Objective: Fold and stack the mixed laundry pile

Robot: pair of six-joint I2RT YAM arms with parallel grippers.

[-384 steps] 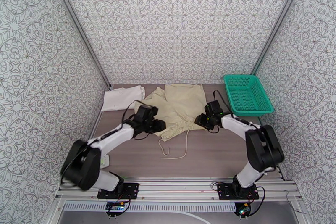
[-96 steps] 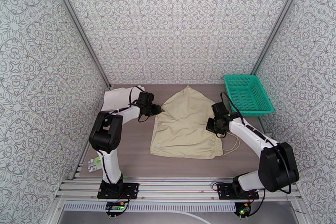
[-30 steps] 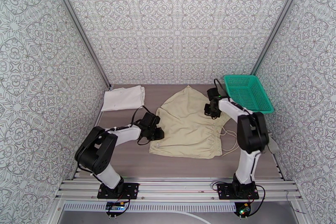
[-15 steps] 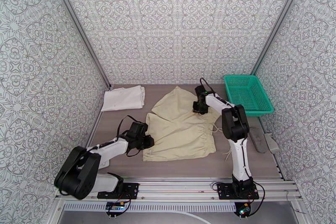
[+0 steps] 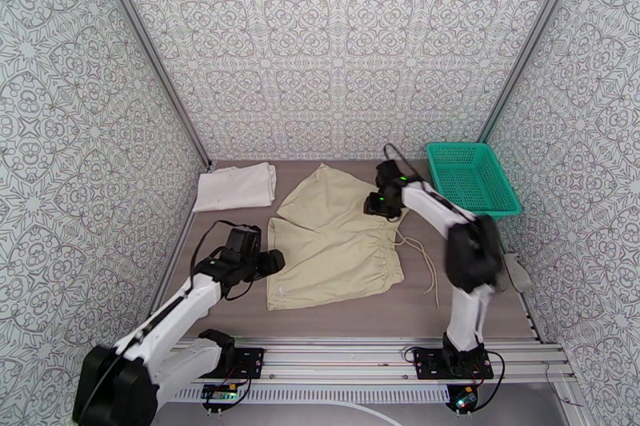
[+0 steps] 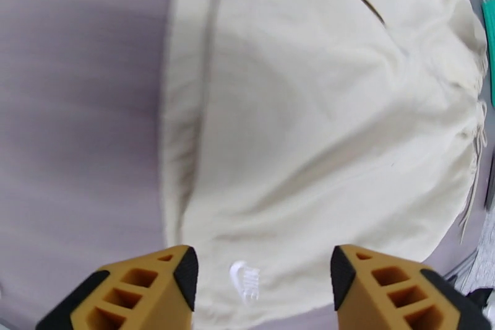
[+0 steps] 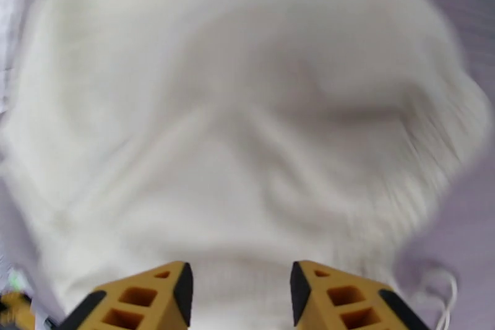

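1. Beige drawstring shorts (image 5: 336, 248) lie mid-counter (image 5: 232, 232), apparently part-folded, with the waistband toward the right edge. The drawstring (image 5: 420, 256) trails loose to the near right.
2. A folded white T-shirt (image 5: 236, 186) waits at the far left corner, well apart. The teal mesh basket (image 5: 458, 145) sits at the far right corner.
3. The left gripper (image 5: 268, 262) hovers at the shorts' near-left hem, jaws apart and empty, with a small white logo (image 6: 244, 278) between them.
4. The right gripper (image 5: 376, 205) hangs over the far-right cloth near the waistband. Its jaws are apart too; the wrist view is blurry, but nothing looks pinched.
5. My read is that a re-grip comes next. Pinch every layer at the edges, lift both sides evenly, and keep that cord tucked clear.
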